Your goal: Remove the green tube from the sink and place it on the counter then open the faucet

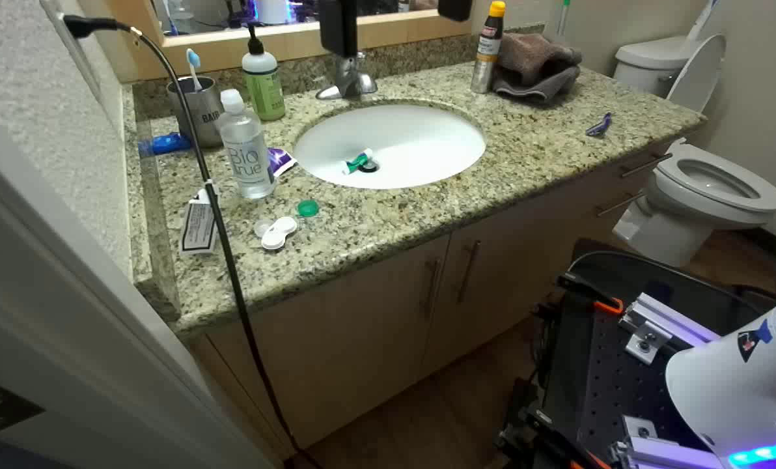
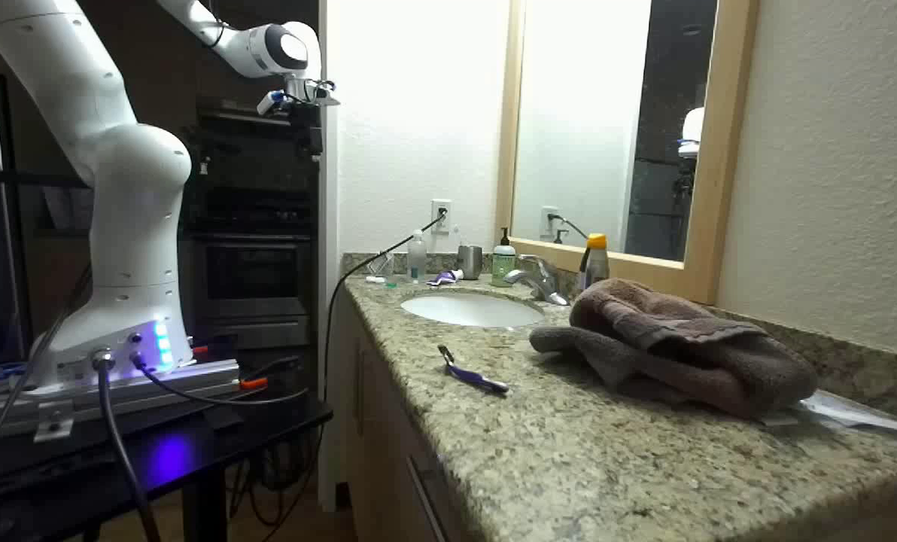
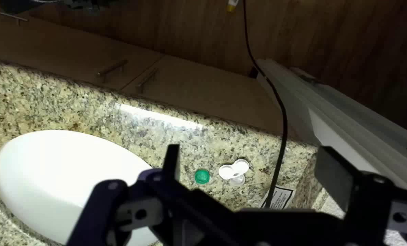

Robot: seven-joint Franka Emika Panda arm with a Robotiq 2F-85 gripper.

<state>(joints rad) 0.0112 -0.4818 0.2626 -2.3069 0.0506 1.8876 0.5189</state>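
Observation:
The small green and white tube (image 1: 359, 161) lies in the white sink (image 1: 427, 146) beside the dark drain. It is hidden in the wrist view, where the sink (image 3: 60, 164) shows at left. The chrome faucet (image 1: 349, 81) stands behind the sink; it also shows in an exterior view (image 2: 542, 280). The granite counter (image 1: 531, 150) surrounds the sink. My gripper (image 3: 249, 155) is open and empty, with its fingers wide apart. It hangs well above the counter, and its fingertips (image 1: 398, 36) show at the top of an exterior view. It also shows from the side (image 2: 315, 154).
A clear bottle (image 1: 245, 150), a soap pump (image 1: 263, 81), a cup (image 1: 199, 107) and a black cord (image 1: 215, 208) are at one end. A green cap (image 1: 308, 208) and white lens case (image 1: 278, 233) lie near the front. A spray can (image 1: 487, 55), towel (image 1: 534, 65) and razor (image 1: 599, 124) are opposite.

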